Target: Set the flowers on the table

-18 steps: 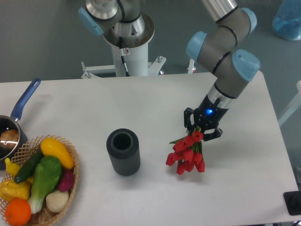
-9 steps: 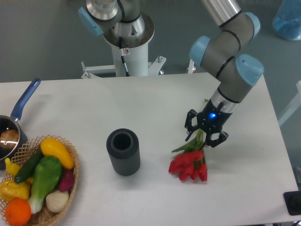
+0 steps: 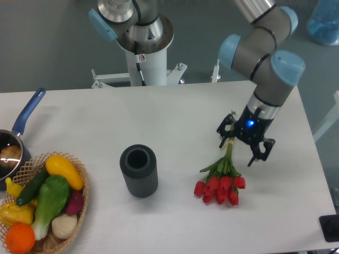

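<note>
White table, one tulip bunch, one gripper spread

We see a smooth, matt white table under the black gripper. Below the gripper lie soft-looking red flowers. Far to its left stand a ribbed, dull grey vase and a rough woven basket.

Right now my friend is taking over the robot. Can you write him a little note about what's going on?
Tool: open, fingers spread over the stem end of the flowers, apparently not gripping.
Flowers: lying on the table, red buds toward the front edge, right of the vase.
Done: flowers look set down and let go.
Left: lift the arm clear without snagging the stems.
</note>
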Robot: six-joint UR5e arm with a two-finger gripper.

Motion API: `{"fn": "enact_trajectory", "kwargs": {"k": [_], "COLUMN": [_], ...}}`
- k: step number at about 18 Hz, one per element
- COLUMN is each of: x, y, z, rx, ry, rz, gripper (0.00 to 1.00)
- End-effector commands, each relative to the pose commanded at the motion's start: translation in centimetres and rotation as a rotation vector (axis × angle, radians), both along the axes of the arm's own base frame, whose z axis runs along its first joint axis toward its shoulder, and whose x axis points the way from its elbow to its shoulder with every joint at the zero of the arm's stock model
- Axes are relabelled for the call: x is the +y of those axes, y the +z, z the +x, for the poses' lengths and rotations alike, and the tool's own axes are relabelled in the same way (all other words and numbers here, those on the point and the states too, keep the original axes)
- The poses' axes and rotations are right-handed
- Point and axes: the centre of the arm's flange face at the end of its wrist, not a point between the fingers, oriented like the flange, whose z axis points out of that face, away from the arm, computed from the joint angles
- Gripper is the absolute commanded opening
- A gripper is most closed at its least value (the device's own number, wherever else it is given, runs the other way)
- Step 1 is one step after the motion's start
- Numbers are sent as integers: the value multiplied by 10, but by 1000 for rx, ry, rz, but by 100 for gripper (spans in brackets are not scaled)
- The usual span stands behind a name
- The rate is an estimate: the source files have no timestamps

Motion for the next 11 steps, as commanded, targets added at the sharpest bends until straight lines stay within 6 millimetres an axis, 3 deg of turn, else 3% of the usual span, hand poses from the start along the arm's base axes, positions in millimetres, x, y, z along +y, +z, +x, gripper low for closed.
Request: {"fn": "enact_trajectory", "kwargs": {"k": [4,8,11], "x": [-29,-47,-79], "y": [53,92,116], "z": [13,26,23], "rx": [188,267,294], "ry": [58,72,125], "rz": [-223,-227,-217], "gripper": [100,100,100]}}
